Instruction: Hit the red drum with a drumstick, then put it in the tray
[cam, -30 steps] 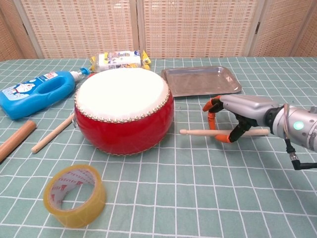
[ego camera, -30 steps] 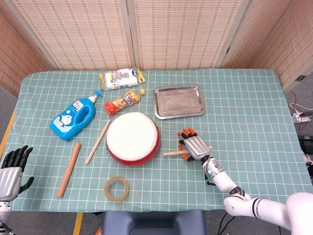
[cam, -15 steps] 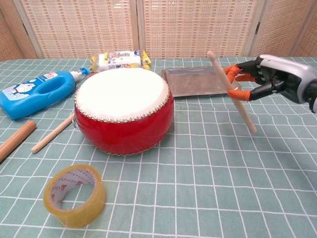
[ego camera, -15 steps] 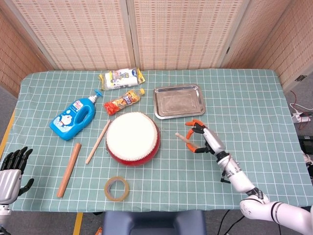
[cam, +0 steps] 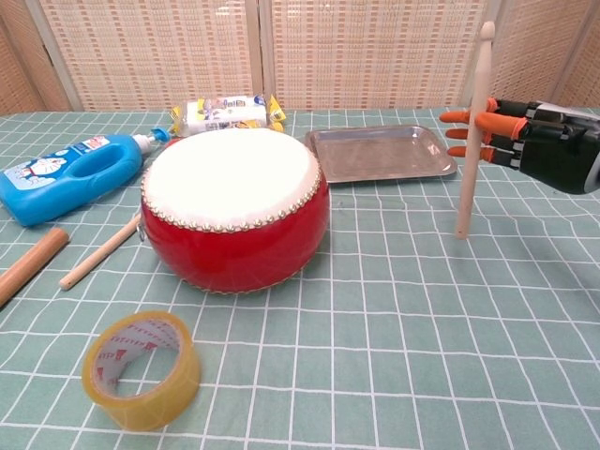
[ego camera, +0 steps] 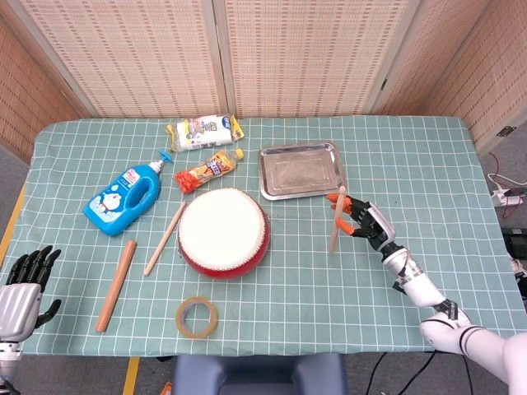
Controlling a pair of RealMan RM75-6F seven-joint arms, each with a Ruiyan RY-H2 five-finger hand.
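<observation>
The red drum [ego camera: 223,233] [cam: 233,206] with its white skin stands in the middle of the green checked cloth. My right hand [ego camera: 366,222] [cam: 534,141] grips a wooden drumstick [ego camera: 336,219] [cam: 473,131] nearly upright in the air, to the right of the drum and in front of the metal tray [ego camera: 300,170] [cam: 380,152]. A second drumstick [ego camera: 165,238] [cam: 100,250] lies on the cloth left of the drum. My left hand [ego camera: 23,284] hangs off the table's near left corner, holding nothing, fingers apart.
A blue detergent bottle [ego camera: 123,197], an orange drink bottle [ego camera: 208,171] and a yellow-white packet [ego camera: 205,132] lie behind and left of the drum. A thick wooden rod [ego camera: 116,285] and a tape roll [ego camera: 198,317] lie near the front edge.
My right hand lifted the drumstick from the cloth and swung it from flat to nearly upright, moving right and toward the tray. The left hand barely moved.
</observation>
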